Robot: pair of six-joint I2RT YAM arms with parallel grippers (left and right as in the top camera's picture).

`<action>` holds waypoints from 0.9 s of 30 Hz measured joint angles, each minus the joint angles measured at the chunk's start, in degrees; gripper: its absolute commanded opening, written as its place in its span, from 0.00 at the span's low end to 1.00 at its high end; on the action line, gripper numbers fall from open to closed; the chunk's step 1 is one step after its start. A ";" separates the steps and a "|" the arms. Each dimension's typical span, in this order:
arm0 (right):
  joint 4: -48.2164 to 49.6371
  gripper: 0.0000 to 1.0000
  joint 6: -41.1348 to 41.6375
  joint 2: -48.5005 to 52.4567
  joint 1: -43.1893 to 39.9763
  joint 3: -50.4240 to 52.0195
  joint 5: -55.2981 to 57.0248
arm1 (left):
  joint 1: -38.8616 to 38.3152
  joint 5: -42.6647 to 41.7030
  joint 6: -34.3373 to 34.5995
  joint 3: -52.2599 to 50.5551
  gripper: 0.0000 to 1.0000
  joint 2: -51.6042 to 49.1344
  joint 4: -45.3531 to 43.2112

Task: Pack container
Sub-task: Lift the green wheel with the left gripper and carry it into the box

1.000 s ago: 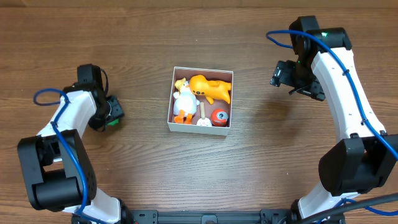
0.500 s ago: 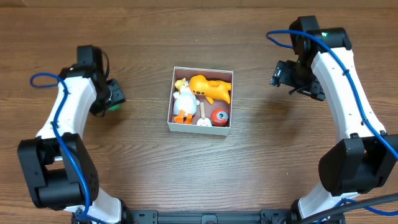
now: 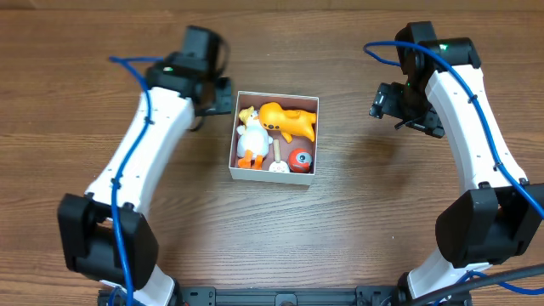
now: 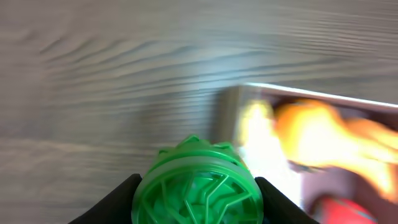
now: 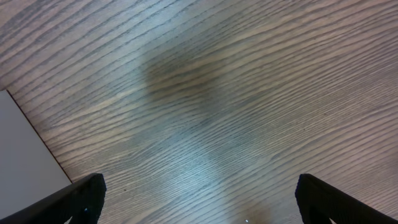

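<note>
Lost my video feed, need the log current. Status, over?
Left gripper shut on green toy, beside container. Right gripper open, empty, over bare table. Other toys in container; nothing blocking it.

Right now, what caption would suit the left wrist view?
Black fingers hold a green ridged plastic disc near the white-walled square container of toys.

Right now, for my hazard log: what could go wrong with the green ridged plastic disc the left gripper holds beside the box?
The left gripper holds the green ridged disc mostly outside the white-walled square container; released here, it likely misses. White duck, orange animal toy and red ball crowd the floor, so it may roll out.
</note>
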State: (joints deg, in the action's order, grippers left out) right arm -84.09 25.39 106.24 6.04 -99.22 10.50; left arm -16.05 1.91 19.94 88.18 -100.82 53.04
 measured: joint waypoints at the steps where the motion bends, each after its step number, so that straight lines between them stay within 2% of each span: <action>1: 0.02 1.00 0.00 0.00 0.00 0.00 0.00 | -1.99 0.00 0.00 1.11 0.50 0.00 0.24; 9: 0.00 1.00 0.04 0.00 0.00 0.00 0.00 | -12.83 -0.22 1.33 3.69 0.49 0.00 1.03; 19: 0.00 1.00 0.02 0.00 0.00 0.00 -0.02 | -14.73 -0.22 5.22 3.41 0.50 0.00 1.81; 27: 0.00 1.00 0.02 0.00 0.00 0.00 0.00 | -16.20 -0.70 6.71 -1.11 0.50 -1.40 1.22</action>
State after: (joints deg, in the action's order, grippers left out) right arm -84.09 25.41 106.24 6.04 -99.22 10.50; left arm -32.25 1.21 26.65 87.07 -102.21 54.26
